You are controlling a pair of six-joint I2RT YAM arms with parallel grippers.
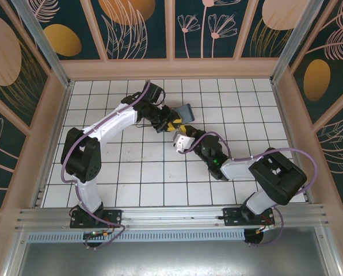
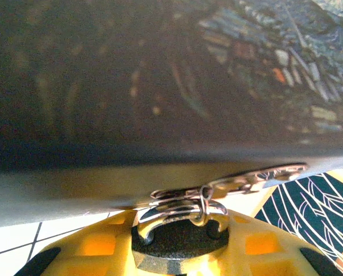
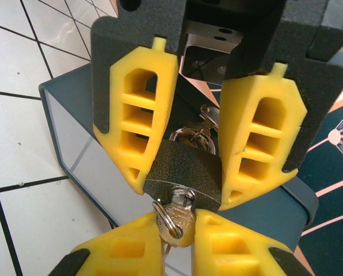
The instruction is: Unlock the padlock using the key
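Observation:
The padlock [image 3: 183,167], a small dark body with a silvery shackle [image 2: 183,211], hangs through the hasp [image 2: 240,183] of the grey-blue box [image 3: 73,115]. My left gripper [image 2: 180,256] is shut on the padlock body, and its yellow fingers [image 3: 137,121] clamp the body's two sides in the right wrist view. The key [image 3: 182,221] is pushed into the keyhole on the padlock's underside, with a split ring hanging from its head. My right gripper [image 3: 179,230] is shut on the key's head. From above, the left gripper [image 1: 170,123] and right gripper [image 1: 180,138] meet beside the box [image 1: 186,112].
The box stands on the white tiled table [image 1: 131,167], behind the middle. Patterned enclosure walls [image 1: 137,29] ring the table on three sides. The two arms meet at the box from the left and the right.

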